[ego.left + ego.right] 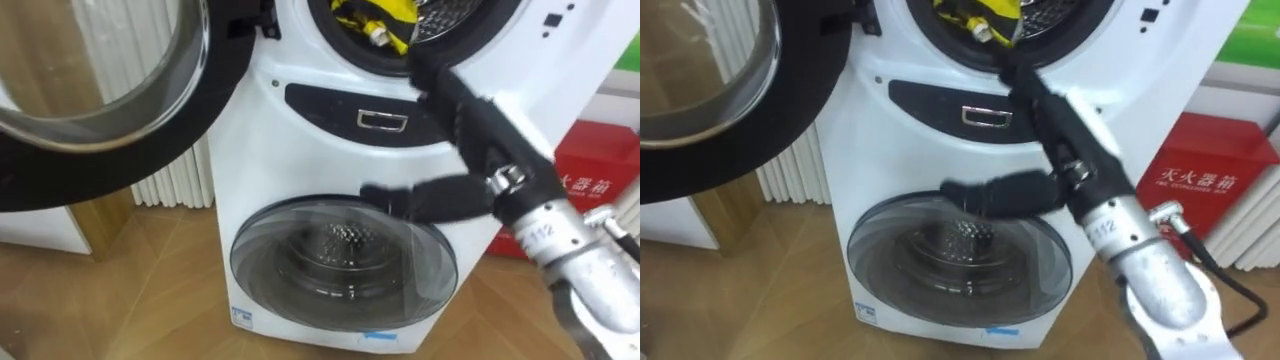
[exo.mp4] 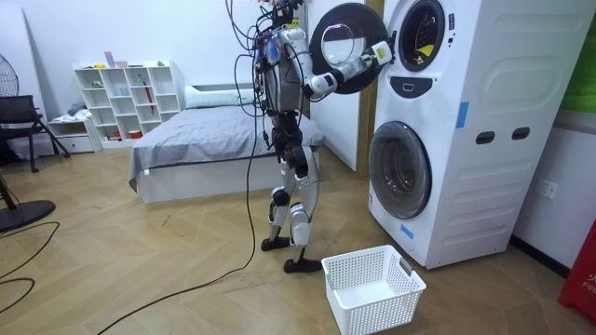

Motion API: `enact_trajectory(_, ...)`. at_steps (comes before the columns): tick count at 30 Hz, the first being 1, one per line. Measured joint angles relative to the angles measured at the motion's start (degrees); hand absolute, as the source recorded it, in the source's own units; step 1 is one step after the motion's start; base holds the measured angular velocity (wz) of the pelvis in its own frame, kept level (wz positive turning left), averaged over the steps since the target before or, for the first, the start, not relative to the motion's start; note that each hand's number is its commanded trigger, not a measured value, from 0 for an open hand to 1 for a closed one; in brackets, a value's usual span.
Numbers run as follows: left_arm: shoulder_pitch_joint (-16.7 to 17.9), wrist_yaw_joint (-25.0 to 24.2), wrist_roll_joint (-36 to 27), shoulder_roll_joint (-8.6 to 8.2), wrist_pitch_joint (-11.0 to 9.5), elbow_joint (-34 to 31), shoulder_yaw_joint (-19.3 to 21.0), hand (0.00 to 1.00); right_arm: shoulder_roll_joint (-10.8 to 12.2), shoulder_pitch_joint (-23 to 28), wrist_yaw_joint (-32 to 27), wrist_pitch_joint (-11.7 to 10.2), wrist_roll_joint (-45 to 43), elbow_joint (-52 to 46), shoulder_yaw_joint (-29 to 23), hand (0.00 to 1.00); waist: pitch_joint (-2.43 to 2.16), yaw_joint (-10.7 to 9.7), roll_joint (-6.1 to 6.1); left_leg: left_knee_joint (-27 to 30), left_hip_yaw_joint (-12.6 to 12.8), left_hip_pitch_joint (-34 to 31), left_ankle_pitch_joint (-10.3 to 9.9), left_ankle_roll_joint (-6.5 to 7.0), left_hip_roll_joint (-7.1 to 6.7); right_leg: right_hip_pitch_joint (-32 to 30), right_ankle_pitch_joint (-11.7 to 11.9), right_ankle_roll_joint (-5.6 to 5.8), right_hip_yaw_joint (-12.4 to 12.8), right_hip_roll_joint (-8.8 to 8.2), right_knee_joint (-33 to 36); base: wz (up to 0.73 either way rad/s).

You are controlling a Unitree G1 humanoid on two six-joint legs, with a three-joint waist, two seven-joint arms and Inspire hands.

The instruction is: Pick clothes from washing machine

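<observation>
A yellow and black garment (image 1: pixel 375 18) lies at the lower edge of the upper drum opening of the white stacked washing machine (image 2: pixel 466 121). My right hand (image 1: pixel 468 118) reaches up from the lower right. Its straight dark fingers (image 1: pixel 1045 95) end at the drum's lower rim, just right of the garment, with the thumb stretched out to the left. The hand is open and holds nothing. In the room view I stand facing the machine with that arm raised to the upper opening (image 2: pixel 419 33).
The upper round door (image 1: pixel 100 90) hangs open to my left. The lower drum's glass door (image 1: pixel 340 260) is shut. A white laundry basket (image 2: pixel 372 288) stands on the wooden floor by my feet. A red box (image 1: pixel 600 170) sits right of the machine.
</observation>
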Motion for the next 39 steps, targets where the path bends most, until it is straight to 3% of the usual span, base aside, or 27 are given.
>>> enact_trajectory(5,0.2,0.0,0.0,-0.01,0.2,-0.4,-1.6,0.0,0.1,0.0,-1.9,0.0,8.0,0.0,0.3,0.0,-0.11,0.3,-0.06,0.0,-0.1,0.0,-0.3,-0.08,0.04,0.1,0.0,0.02,-0.3,0.12,0.1,0.04)
enact_trajectory(9,2.1,0.0,0.1,-0.01,1.2,-2.6,-1.8,0.0,0.1,-0.4,-4.4,0.0,12.4,0.0,0.4,0.0,-0.76,0.5,0.13,0.0,-0.1,0.0,-0.4,-0.04,0.07,0.1,0.0,0.03,-0.4,0.11,0.1,0.0)
enact_trajectory(18,2.3,0.5,0.2,0.0,1.9,-2.6,-1.9,0.0,0.7,-2.7,-8.0,0.0,13.0,3.0,3.3,0.0,-0.37,1.6,0.92,0.0,-0.4,0.2,-0.4,-0.04,0.08,0.4,0.0,0.07,-0.6,0.13,0.1,0.01)
enact_trajectory(26,2.4,0.5,1.8,-0.19,3.1,-2.6,-1.8,0.0,2.1,-5.8,-9.2,-0.1,14.3,8.3,3.2,0.0,-0.42,3.1,1.2,0.3,-0.3,-0.1,-0.6,-0.22,0.32,-0.2,-0.3,-0.24,-1.2,0.35,0.8,0.0)
enact_trajectory(28,3.1,0.5,1.8,-0.19,3.6,-2.6,-1.8,0.0,2.1,-6.0,-9.0,-0.1,14.4,8.4,3.2,0.0,-0.37,3.3,1.28,3.1,-0.2,-0.8,-1.9,-0.52,0.79,-0.6,-1.7,-0.46,-1.4,0.37,2.9,-0.01)
enact_trajectory(30,3.7,0.4,1.8,0.1,3.9,-2.5,-1.8,0.0,2.9,-6.0,-8.5,-0.1,14.1,9.6,3.3,0.0,-0.32,3.5,0.98,10.6,0.6,-3.1,-3.2,-1.59,0.94,-0.3,-3.4,-0.89,-1.3,0.11,4.6,0.02)
enact_trajectory(31,4.2,0.1,1.8,0.15,4.0,-2.4,-1.8,0.0,3.2,-6.2,-8.2,-0.1,13.8,11.4,3.5,0.0,-0.32,3.8,0.56,18.1,1.1,-5.7,-3.2,-1.67,1.09,0.0,-4.4,-1.21,-1.0,-0.42,5.2,-0.05)
enact_trajectory(33,4.9,-0.3,1.6,-0.33,3.9,-1.5,-1.7,0.0,3.3,-6.2,-8.5,-0.2,13.6,13.9,3.9,0.0,0.03,4.2,1.47,30.7,0.1,-10.2,-2.7,-1.8,2.28,2.5,-6.6,-2.13,-0.7,-0.26,6.8,-0.04)
enact_trajectory(34,5.1,-0.3,1.3,-0.39,3.9,-1.3,-1.7,0.0,3.3,-6.2,-8.6,-0.2,13.7,13.9,4.0,0.0,0.02,4.1,1.5,31.8,-0.6,-11.1,-3.0,-2.03,2.14,2.5,-7.5,-2.52,0.0,-0.01,7.4,0.18)
enact_trajectory(37,5.1,-1.1,1.2,-0.52,4.2,-1.5,-1.7,0.0,3.3,-7.5,-9.8,-0.6,14.0,15.9,3.5,0.0,0.3,3.7,0.61,28.1,-0.4,-18.2,-3.1,-2.06,1.08,2.1,-9.8,-2.2,1.9,0.11,9.1,0.09)
enact_trajectory(38,5.4,-1.2,1.2,-0.65,4.2,-2.0,-1.7,0.0,3.3,-7.5,-10.1,-0.5,14.0,16.2,3.5,0.0,0.13,4.8,0.34,22.8,0.0,-20.6,-2.2,-2.2,0.41,2.2,-10.1,-2.22,2.7,0.05,9.0,-0.29)
enact_trajectory(39,5.6,-1.3,1.2,-0.64,4.2,-2.6,-1.7,0.0,3.2,-7.9,-10.2,-0.5,14.9,16.2,3.5,0.0,0.02,4.9,0.2,16.2,-0.4,-22.5,1.0,-1.8,-0.16,2.1,-10.5,-2.34,2.7,0.05,9.1,-0.28)
